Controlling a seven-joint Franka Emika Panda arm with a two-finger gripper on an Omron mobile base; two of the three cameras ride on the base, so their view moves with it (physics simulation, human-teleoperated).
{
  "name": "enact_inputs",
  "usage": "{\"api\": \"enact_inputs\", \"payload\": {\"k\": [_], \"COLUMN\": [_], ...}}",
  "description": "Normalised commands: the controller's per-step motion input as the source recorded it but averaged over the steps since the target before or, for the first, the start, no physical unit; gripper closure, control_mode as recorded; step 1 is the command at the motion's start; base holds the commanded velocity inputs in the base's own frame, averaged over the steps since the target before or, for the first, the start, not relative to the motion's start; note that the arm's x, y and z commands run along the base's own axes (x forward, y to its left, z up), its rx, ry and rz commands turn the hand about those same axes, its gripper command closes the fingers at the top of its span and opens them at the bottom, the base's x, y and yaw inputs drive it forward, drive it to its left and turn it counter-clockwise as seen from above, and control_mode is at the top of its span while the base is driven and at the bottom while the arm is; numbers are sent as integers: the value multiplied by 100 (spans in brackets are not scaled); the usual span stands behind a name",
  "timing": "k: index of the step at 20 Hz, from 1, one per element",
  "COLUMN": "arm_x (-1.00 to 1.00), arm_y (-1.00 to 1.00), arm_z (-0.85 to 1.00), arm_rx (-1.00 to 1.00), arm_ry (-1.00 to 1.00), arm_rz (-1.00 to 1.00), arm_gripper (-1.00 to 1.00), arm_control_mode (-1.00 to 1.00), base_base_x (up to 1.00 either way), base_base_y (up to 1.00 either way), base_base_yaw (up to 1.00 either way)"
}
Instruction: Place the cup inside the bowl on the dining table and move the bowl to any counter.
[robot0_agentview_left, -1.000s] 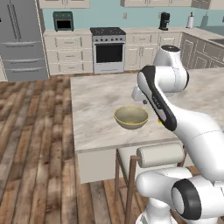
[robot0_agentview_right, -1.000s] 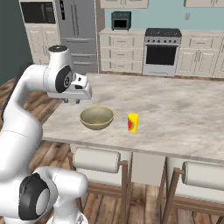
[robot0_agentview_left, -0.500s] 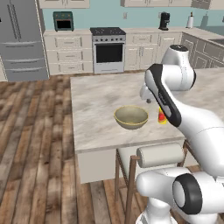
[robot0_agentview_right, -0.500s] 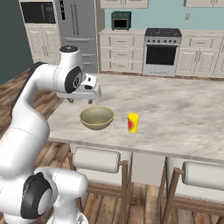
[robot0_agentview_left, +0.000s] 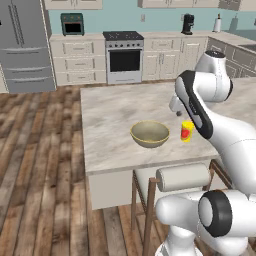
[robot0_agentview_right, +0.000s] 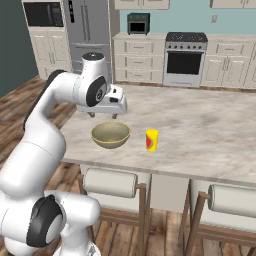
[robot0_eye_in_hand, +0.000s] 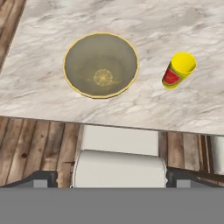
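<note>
The small yellow cup (robot0_eye_in_hand: 179, 70) is seen upright at the right of the hand view, near the olive-tan bowl (robot0_eye_in_hand: 101, 64) but apart, on the marble surface (robot0_eye_in_hand: 183, 26). The pincer (robot0_agentview_right: 103, 114) is spread apart, holding nothing. The cup could be tipped if bumped sideways.

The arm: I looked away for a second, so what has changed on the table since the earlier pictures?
The gripper has swung across above the bowl toward the cup, holding nothing; in the hand view its fingertips stand wide apart. The bowl and cup stayed where they were on the dining table, apart, the cup upright and the bowl empty.
</note>
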Motion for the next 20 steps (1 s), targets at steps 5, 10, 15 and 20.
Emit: {"api": "enact_inputs", "payload": {"k": [5, 10, 15, 20], "arm_x": [11, 8, 3, 2], "arm_y": [-31, -35, -42, -44], "arm_z": [0, 0, -2, -1], "arm_rx": [0, 0, 0, 0], "arm_ry": [0, 0, 0, 0], "arm_rz": [0, 0, 0, 0], "arm_gripper": [-100, -100, -100, -100], "arm_control_mode": [-100, -100, -100, -100], "base_base_x": [0, 0, 0, 0], "base_base_y": [0, 0, 0, 0], "base_base_yaw": [0, 0, 0, 0]}}
